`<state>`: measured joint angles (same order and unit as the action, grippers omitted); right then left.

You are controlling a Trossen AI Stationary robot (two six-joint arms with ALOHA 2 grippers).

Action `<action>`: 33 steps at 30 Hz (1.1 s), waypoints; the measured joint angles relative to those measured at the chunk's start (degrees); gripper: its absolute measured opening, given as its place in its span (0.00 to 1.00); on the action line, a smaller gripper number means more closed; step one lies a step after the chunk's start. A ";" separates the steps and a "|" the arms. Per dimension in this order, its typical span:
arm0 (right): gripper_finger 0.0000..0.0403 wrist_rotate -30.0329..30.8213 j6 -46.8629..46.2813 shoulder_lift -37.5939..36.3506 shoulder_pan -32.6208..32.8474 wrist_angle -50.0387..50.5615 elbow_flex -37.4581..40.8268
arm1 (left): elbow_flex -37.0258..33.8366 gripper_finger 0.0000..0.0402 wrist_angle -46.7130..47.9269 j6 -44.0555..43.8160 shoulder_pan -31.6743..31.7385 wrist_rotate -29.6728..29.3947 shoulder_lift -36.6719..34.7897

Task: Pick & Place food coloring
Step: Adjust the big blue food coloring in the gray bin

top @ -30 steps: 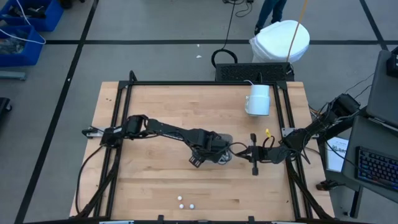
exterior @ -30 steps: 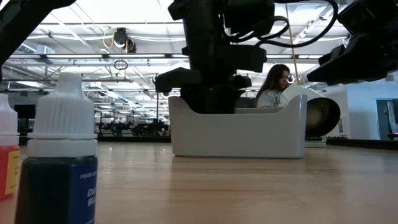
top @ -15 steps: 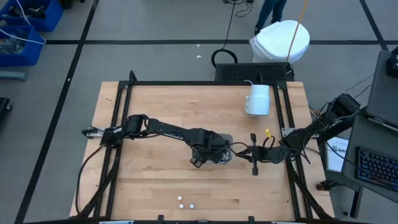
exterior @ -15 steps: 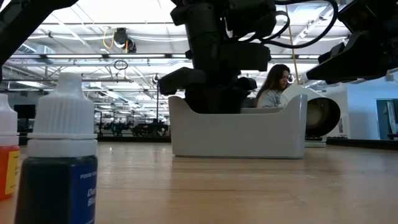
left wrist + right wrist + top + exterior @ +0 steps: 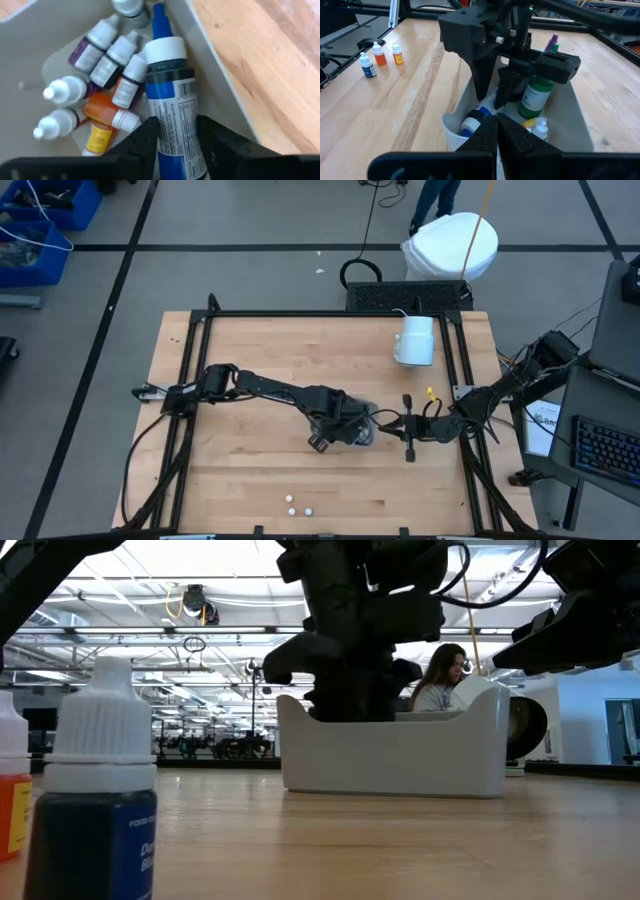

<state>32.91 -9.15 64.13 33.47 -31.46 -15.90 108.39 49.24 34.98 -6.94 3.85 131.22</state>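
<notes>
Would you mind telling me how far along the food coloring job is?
Several small dropper bottles already lie in the tray. The left gripper is closing around a larger blue tube inside the tray. Three dropper bottles stand outside on the table. The right gripper waits beside the tray.

The left arm reaches across the table's middle, its gripper [image 5: 350,430] pointing down with fingers [image 5: 150,142] narrowly parted. The right gripper [image 5: 408,428], fingers closed, waits just right of it.

Small dropper bottles [image 5: 107,70] heaped in tray, three bottles [image 5: 297,505] standing apart
</notes>
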 joint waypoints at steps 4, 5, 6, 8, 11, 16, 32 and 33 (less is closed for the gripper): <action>0.00 0.00 0.00 0.01 0.00 0.00 0.00 | 0.15 0.25 -0.40 -1.37 0.00 -0.70 -0.12; 0.00 0.00 0.00 0.01 0.00 -0.02 0.00 | 0.17 0.23 -0.48 -1.60 0.00 -0.95 -0.18; 0.00 0.00 0.00 0.01 0.00 -0.02 0.00 | 0.19 0.21 -0.56 -1.80 0.00 -1.19 -0.20; 0.00 0.00 0.00 0.01 0.00 -0.02 0.00 | 0.19 0.16 -0.57 -2.09 -0.17 -2.06 -0.20; 0.00 0.00 -0.02 0.01 0.00 -0.02 0.00 | 0.21 0.06 -0.53 -2.11 -0.59 -3.90 -0.22; 0.00 0.00 -0.02 0.01 0.00 -0.02 0.00 | 0.19 0.03 -1.01 -2.81 -0.75 -4.51 -0.17; 0.00 0.00 1.07 0.01 -0.02 -2.88 0.00 | 0.46 0.44 1.18 -3.70 -1.24 -8.01 0.22; 0.00 0.00 1.07 0.01 -0.02 -3.07 0.00 | 0.45 0.47 1.38 -3.85 -1.37 -8.01 0.24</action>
<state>32.91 -8.08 64.14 33.45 -34.53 -15.90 108.84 50.61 31.12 -8.31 -4.16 131.46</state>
